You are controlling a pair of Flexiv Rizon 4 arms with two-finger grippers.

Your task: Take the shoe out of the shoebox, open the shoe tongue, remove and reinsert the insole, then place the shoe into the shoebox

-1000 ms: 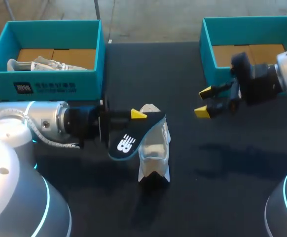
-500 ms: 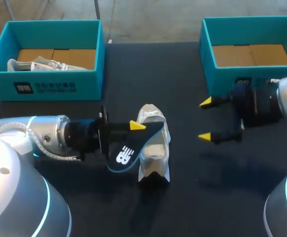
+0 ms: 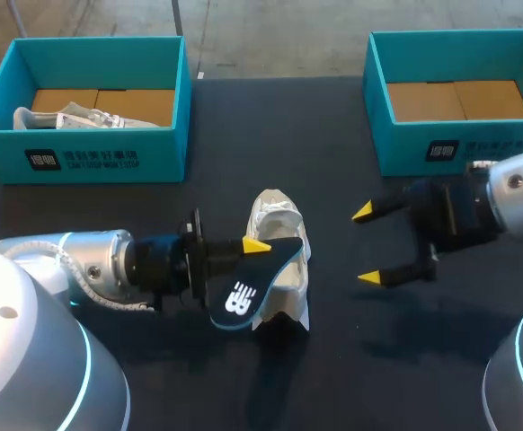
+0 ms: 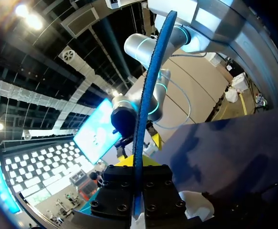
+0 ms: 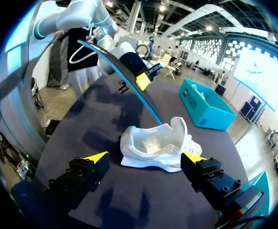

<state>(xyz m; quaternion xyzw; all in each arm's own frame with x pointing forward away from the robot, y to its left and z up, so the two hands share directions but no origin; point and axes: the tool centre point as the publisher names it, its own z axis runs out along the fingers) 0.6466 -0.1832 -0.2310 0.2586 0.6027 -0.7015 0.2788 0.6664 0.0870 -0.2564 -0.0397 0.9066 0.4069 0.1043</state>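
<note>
A white shoe (image 3: pixel 282 256) lies on the dark table with its opening up, and in the right wrist view the shoe (image 5: pixel 158 145) sits just ahead of the open fingers. My left gripper (image 3: pixel 253 246) is shut on a dark blue insole (image 3: pixel 240 295), which hangs above the shoe's left side. Seen from the left wrist, the insole (image 4: pixel 147 102) stands edge-on, clamped in the gripper (image 4: pixel 137 191), with a bit of the shoe (image 4: pixel 195 205) beneath. My right gripper (image 3: pixel 366 245) (image 5: pixel 145 158) stands open, empty, right of the shoe.
A teal shoebox (image 3: pixel 109 160) at the back left holds another pale shoe (image 3: pixel 68 118). A second teal shoebox (image 3: pixel 441 148) at the back right shows only its cardboard floor. My left arm (image 5: pixel 117 50) comes in behind the insole.
The left gripper carried the insole a little nearer the table's front, still above the shoe. The right gripper came down from the right box toward the front, turning so that its tips face the shoe.
</note>
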